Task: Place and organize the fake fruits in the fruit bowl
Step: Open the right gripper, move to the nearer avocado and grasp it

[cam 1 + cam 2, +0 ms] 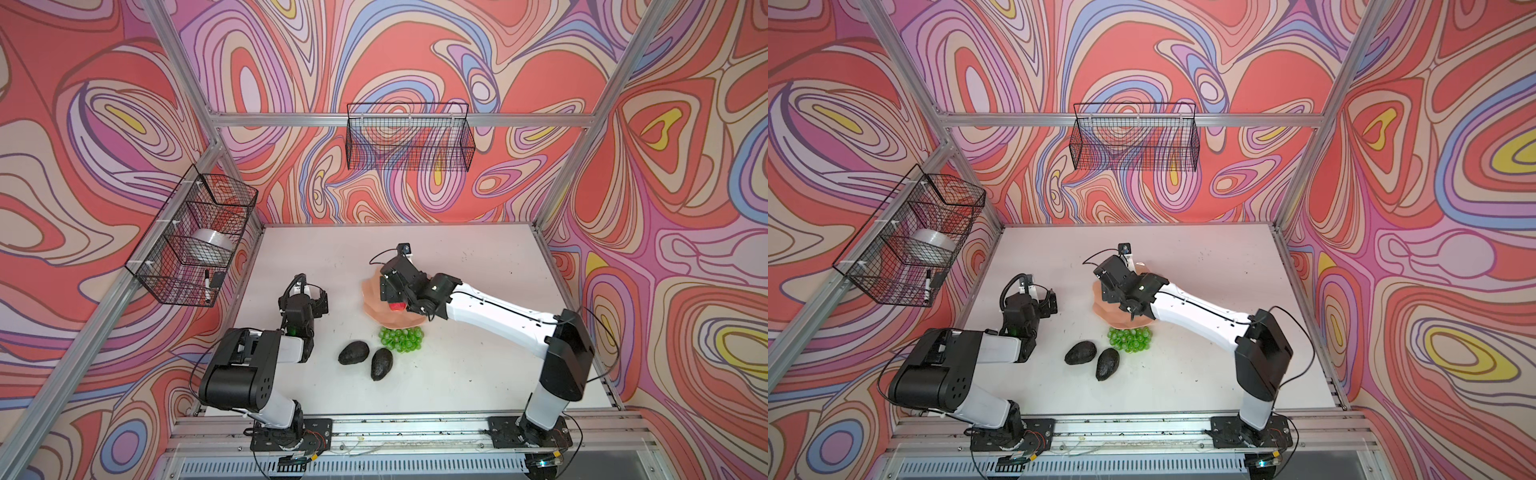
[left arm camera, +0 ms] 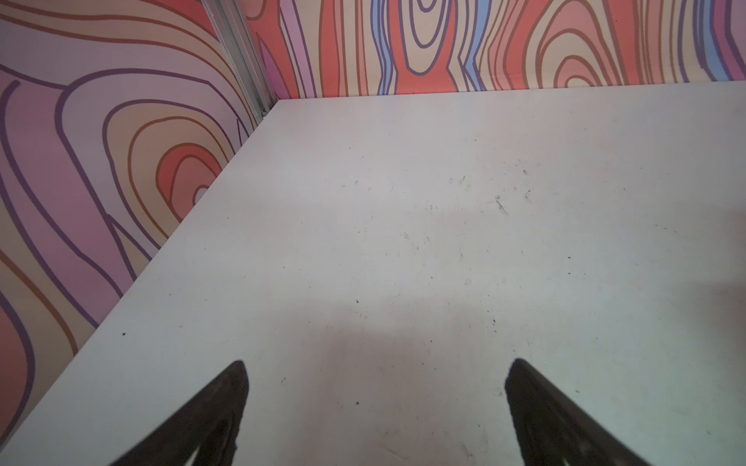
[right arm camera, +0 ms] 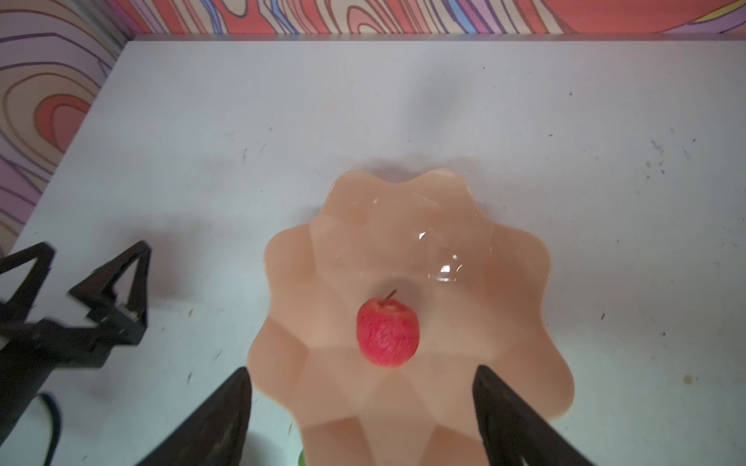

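Standing wide apart, the two jaws of the right gripper [image 3: 361, 371] hold nothing; the gripper hangs above the near part of the fruit bowl [image 3: 504, 282]. Just beyond the fingertips, the apple [image 3: 387, 333] lies free on the bowl floor, near the centre. It is small and red with fine pale streaks, and a thin brown stem sticks out at one end. It is the only fruit in the bowl. The bowl is wide, shallow and glossy peach-pink, with flat facets running out to a wavy, petal-like rim and bright highlights on its inner wall. It rests on the white table [image 1: 478, 353], near the middle. In both top views the right arm covers much of the bowl. Just beside the near rim lie the grapes [image 1: 401, 338], a low bunch of translucent bright green beads on the table; whether they touch the bowl cannot be told. Nearer the robot and slightly left of the grapes lie the first avocado [image 1: 353, 353] and the second avocado [image 1: 381, 363], both blackish-green, pear-shaped and close together on the table. The left gripper [image 2: 377, 363] hangs over bare table to the left of the bowl, well apart from all the fruit, with its jaws wide and nothing held.
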Tool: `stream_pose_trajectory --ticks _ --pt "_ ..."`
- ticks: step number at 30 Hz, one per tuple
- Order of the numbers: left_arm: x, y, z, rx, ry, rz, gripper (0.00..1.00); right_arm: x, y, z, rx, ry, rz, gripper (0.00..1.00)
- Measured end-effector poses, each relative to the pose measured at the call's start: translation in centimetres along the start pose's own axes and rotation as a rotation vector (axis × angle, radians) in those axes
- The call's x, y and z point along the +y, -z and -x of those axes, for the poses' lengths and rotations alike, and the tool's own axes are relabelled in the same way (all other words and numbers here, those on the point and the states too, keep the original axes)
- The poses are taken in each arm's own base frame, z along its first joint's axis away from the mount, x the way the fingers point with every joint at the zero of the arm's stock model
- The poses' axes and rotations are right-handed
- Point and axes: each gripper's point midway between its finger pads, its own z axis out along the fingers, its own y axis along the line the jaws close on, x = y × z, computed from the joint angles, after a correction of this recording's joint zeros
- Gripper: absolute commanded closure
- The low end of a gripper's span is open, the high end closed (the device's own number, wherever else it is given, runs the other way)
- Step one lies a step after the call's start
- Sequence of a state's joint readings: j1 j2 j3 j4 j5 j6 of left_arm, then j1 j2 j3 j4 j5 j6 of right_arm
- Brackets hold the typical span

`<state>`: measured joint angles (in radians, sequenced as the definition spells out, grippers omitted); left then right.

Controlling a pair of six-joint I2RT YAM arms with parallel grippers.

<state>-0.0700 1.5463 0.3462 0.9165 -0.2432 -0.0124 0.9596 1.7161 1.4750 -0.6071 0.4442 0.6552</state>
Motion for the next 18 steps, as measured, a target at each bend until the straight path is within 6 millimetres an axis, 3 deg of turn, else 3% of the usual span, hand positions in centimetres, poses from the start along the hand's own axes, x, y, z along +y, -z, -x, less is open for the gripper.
stream_pose_trajectory --ticks 4,7,10,14,18 --pt "0.0 0.0 0.0 0.000 0.000 0.000 0.00 2.6 2.3 -7.0 0.102 -0.003 0.048 0.11" --pt "0.0 0.0 0.0 0.000 0.000 0.000 0.00 4.2 2.6 -13.3 0.219 0.016 0.047 0.11" --pt "0.0 0.0 0.0 0.000 0.000 0.000 0.00 5.7 2.1 -18.0 0.307 0.027 0.036 0.11" --pt "0.0 0.0 0.0 0.000 0.000 0.000 0.00 6.0 0.4 -22.0 0.391 0.009 0.002 0.11" --pt "0.0 0.0 0.0 0.000 0.000 0.000 0.00 6.1 -0.3 -23.0 0.414 -0.025 -0.011 0.11"
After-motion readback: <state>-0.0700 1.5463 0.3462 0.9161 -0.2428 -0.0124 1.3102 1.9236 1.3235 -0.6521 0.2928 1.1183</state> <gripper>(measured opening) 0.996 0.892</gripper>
